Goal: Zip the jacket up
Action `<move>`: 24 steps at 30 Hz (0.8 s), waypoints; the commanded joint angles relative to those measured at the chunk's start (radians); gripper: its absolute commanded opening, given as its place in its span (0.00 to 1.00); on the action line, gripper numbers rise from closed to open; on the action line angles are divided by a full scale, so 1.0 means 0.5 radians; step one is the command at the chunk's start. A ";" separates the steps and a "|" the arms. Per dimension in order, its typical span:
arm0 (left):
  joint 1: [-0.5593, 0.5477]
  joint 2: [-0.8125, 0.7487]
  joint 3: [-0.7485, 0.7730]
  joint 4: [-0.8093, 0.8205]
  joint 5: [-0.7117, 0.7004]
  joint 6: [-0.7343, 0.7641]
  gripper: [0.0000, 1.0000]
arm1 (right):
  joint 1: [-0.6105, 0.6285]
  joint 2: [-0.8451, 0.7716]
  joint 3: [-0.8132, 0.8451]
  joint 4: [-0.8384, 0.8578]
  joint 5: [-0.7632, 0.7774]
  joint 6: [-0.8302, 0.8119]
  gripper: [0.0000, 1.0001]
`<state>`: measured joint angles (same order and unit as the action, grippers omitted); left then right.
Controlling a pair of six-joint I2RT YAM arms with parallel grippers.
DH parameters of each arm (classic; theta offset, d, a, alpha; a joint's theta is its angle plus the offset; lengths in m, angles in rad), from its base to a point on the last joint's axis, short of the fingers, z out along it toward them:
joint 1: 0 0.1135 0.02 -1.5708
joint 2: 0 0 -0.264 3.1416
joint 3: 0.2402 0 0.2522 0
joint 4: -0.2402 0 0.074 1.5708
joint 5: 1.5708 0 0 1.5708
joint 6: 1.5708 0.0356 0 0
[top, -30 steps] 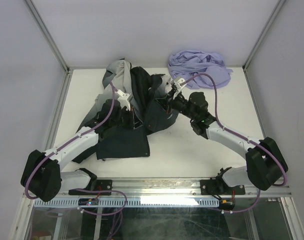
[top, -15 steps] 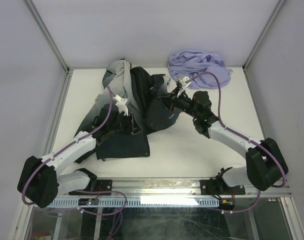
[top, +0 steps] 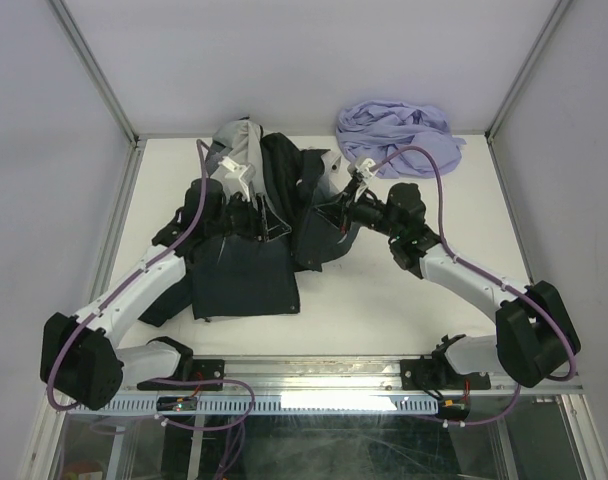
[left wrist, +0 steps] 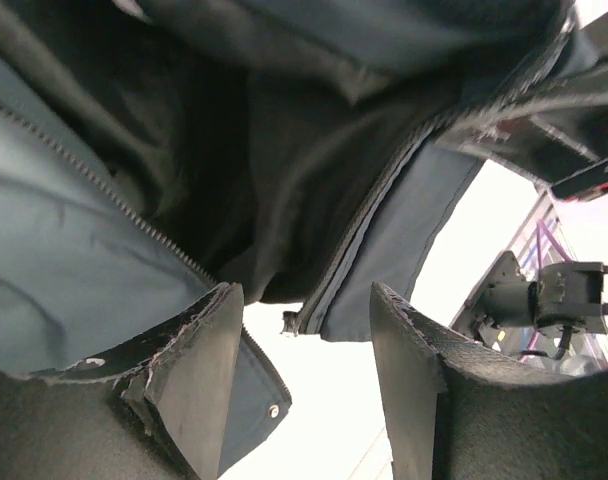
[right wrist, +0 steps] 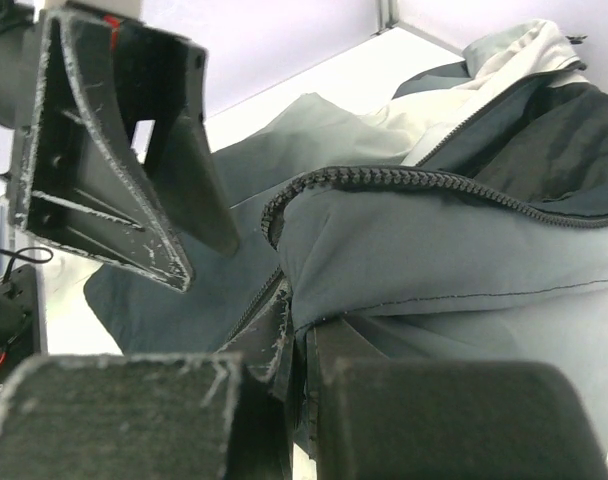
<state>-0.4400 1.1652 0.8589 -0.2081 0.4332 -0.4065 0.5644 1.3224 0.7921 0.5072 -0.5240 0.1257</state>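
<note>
Left tool point(left wrist: 302, 320) has opened; right tool point(right wrist: 296, 345) pinches the jacket point(top: 244, 285).

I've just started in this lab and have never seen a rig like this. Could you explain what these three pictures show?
Two robot arms are bolted at the near edge of a white table. The wide picture comes from a fixed camera above and behind them. The other two come from a small camera on each wrist, so each shows that arm's own fingers up close. On the table lies a dark, partly grey jacket, unzipped, and behind it a crumpled lavender garment. The right gripper is shut, pinching the jacket's edge beside the zipper. The left gripper is open and holds nothing; a loose zipper end hangs between its fingers.
</note>
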 commanded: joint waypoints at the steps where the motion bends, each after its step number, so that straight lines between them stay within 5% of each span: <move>1: 0.015 0.165 0.147 0.135 0.380 0.141 0.54 | -0.009 -0.080 0.020 0.090 -0.164 -0.012 0.00; 15: -0.016 0.456 0.199 0.165 0.803 0.226 0.44 | -0.018 -0.010 0.089 0.090 -0.227 -0.021 0.00; 24: -0.034 0.474 0.182 0.169 0.876 0.253 0.09 | -0.030 0.031 0.122 0.061 -0.255 -0.028 0.00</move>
<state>-0.4461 1.4071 0.9161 -0.1749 0.8173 -0.3138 0.5541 1.3453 0.7959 0.4942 -0.6224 0.1249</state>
